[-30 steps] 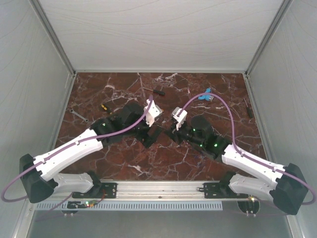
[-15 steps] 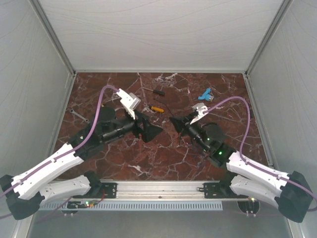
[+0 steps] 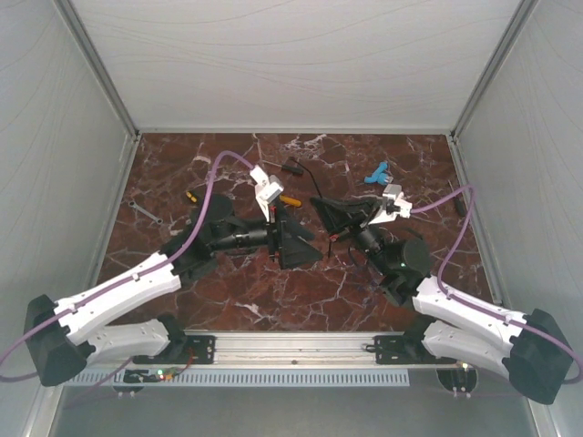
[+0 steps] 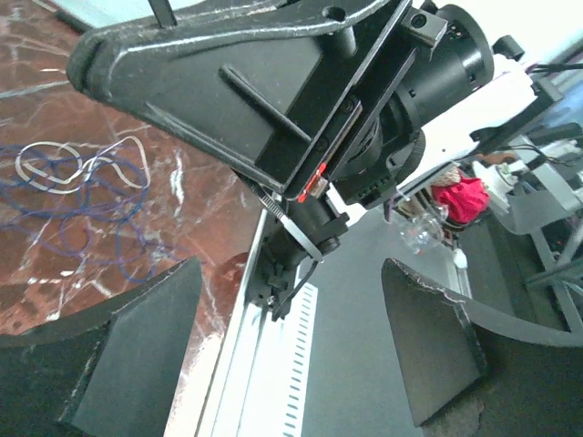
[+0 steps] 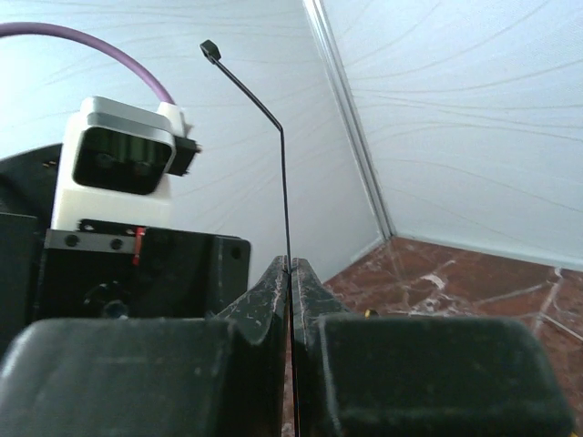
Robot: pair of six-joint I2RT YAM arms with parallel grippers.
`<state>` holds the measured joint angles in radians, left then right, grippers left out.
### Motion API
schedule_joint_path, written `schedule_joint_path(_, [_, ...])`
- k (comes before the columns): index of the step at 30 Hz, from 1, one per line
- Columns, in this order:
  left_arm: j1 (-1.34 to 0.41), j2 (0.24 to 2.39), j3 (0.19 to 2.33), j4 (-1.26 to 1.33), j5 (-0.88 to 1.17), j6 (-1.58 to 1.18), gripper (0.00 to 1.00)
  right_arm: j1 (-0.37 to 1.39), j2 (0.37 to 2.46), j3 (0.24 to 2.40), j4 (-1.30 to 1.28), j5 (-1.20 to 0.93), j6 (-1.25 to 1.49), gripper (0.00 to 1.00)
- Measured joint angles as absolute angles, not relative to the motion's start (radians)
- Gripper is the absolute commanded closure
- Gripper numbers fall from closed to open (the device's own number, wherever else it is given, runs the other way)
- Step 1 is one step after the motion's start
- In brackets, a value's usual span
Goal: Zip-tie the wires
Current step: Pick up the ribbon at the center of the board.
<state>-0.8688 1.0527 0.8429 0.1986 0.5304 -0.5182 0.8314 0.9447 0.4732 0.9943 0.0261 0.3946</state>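
The right tool [image 5: 291, 273] is clenching a thin black zip tie [image 5: 283, 164], which is standing upright from between its fingers. The left tool [image 4: 282, 341] is hovering released, fingers spread wide and grasping nothing. The wires [image 4: 77, 187] are lying in loose loops on the desk [image 4: 36, 273], beyond its left finger.

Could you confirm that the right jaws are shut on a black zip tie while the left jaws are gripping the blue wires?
Not quite: the left gripper grips nothing. Its jaws stand open, and the wires lie loose on the table, as the left wrist view shows. The right gripper is indeed shut on the black zip tie.
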Motion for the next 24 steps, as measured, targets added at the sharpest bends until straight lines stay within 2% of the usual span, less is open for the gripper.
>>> schedule_joint_path(9, [-0.869, 1.193, 0.843, 0.383, 0.63, -0.625, 0.36, 0.831, 0.944, 0.441, 1.113, -0.015, 0.417, 1.0])
schedule_joint_path(14, [-0.869, 1.239, 0.843, 0.443, 0.671, -0.67, 0.55, 0.831, 0.944, 0.435, 1.136, -0.025, 0.414, 1.0])
schedule_joint_path(17, [-0.869, 1.256, 0.844, 0.479, 0.693, -0.693, 0.61, 0.831, 0.943, 0.434, 1.143, -0.026, 0.413, 1.0])
schedule_joint_path(18, [-0.869, 1.262, 0.846, 0.488, 0.697, -0.699, 0.65, 0.831, 0.943, 0.433, 1.145, -0.026, 0.411, 1.0])
schedule_joint_path(19, [-0.869, 1.267, 0.847, 0.497, 0.704, -0.707, 0.72, 0.831, 0.943, 0.431, 1.149, -0.027, 0.409, 1.0])
schedule_joint_path(21, [-0.869, 1.279, 0.851, 0.517, 0.716, -0.719, 0.94, 0.831, 0.943, 0.426, 1.157, -0.027, 0.408, 1.0])
schedule_joint_path(22, [-0.869, 1.285, 0.854, 0.527, 0.723, -0.724, 1.0, 0.831, 0.943, 0.423, 1.158, -0.027, 0.407, 1.0])
schedule_joint_path(24, [-0.869, 1.296, 0.861, 0.537, 0.731, -0.735, 1.0, 0.831, 0.943, 0.419, 1.163, -0.027, 0.406, 1.0])
